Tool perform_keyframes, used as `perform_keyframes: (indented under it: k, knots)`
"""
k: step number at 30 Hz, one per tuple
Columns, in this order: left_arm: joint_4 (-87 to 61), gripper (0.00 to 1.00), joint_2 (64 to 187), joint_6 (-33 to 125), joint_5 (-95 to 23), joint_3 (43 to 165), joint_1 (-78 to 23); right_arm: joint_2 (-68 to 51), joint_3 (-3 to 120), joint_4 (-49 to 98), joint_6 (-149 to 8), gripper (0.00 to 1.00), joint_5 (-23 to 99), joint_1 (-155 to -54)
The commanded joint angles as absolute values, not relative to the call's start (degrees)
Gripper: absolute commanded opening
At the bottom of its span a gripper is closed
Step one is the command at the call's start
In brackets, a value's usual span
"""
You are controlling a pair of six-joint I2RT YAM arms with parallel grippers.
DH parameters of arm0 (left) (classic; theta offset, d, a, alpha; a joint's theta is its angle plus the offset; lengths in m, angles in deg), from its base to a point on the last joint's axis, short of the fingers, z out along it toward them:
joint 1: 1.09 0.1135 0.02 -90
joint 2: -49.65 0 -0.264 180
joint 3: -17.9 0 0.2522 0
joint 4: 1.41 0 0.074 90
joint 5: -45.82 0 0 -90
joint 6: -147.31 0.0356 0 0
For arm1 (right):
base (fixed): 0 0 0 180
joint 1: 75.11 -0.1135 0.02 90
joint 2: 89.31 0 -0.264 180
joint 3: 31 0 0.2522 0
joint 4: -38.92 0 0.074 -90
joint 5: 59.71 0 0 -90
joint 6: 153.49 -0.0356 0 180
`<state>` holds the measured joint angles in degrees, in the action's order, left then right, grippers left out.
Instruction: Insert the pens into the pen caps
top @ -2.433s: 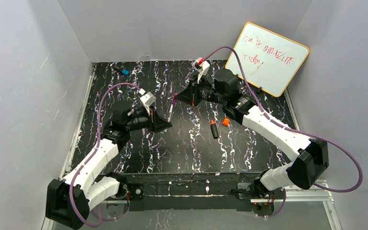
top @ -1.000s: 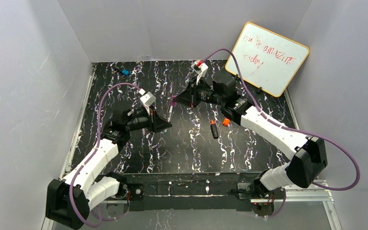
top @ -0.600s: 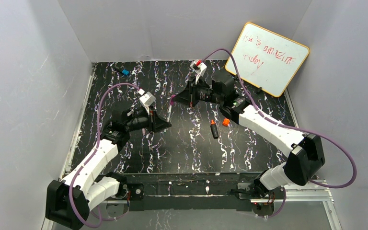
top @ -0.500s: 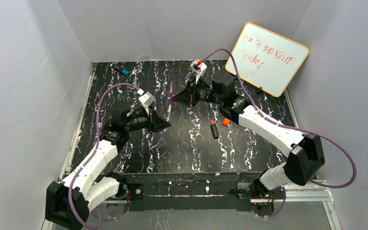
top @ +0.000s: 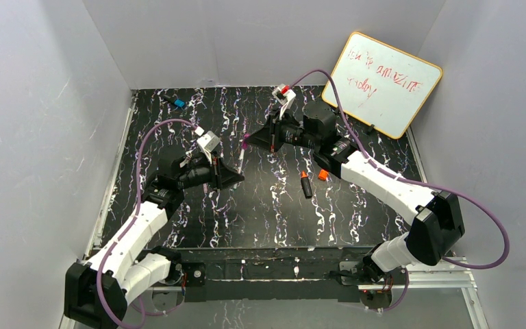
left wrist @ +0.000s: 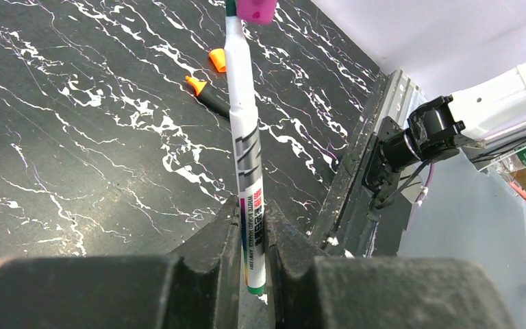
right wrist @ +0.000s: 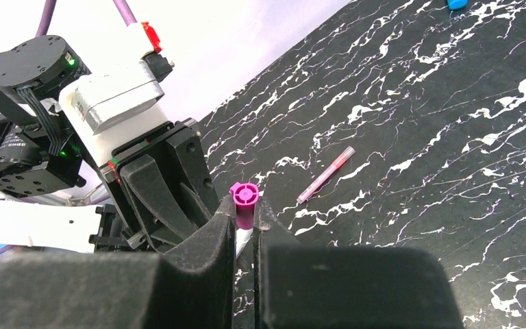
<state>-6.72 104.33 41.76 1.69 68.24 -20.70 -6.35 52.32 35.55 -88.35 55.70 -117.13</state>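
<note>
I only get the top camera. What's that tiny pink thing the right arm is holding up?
Observer: The right wrist camera shows it's a magenta cap, pinched in the right tool.
Operator: Is the other arm's pen inside it yet?
Observer: Probably not. In the left wrist camera, the white pen in the left tool has its dark tip showing beside the cap.
Operator: Are there more pens I can't see?
Observer: Yes, the right wrist camera shows a slim pink pen lying on the table.
</note>
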Motion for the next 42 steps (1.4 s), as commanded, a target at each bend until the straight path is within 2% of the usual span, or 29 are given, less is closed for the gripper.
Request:
perform_keyframes:
  k: [1,12,26,42]
  knots:
    - [-1.45,0.0,100.8,41.6,7.31,69.0,-21.12,-5.08,52.37,34.39,-86.21,0.14,52.75,-117.11]
    - [-4.38,0.0,101.88,41.56,6.87,67.79,-21.57,-4.73,55.78,35.91,-86.34,0.14,52.2,-116.77]
    - [-13.6,0.0,105.81,46.56,0.68,71.1,-21.92,-7.05,58.41,34.77,-85.99,0.14,53.68,-115.98]
    - [-12.99,0.0,104.25,46.85,0.12,71.18,-21.92,-7.4,52.41,35.73,-88.7,0.14,56.29,-115.81]
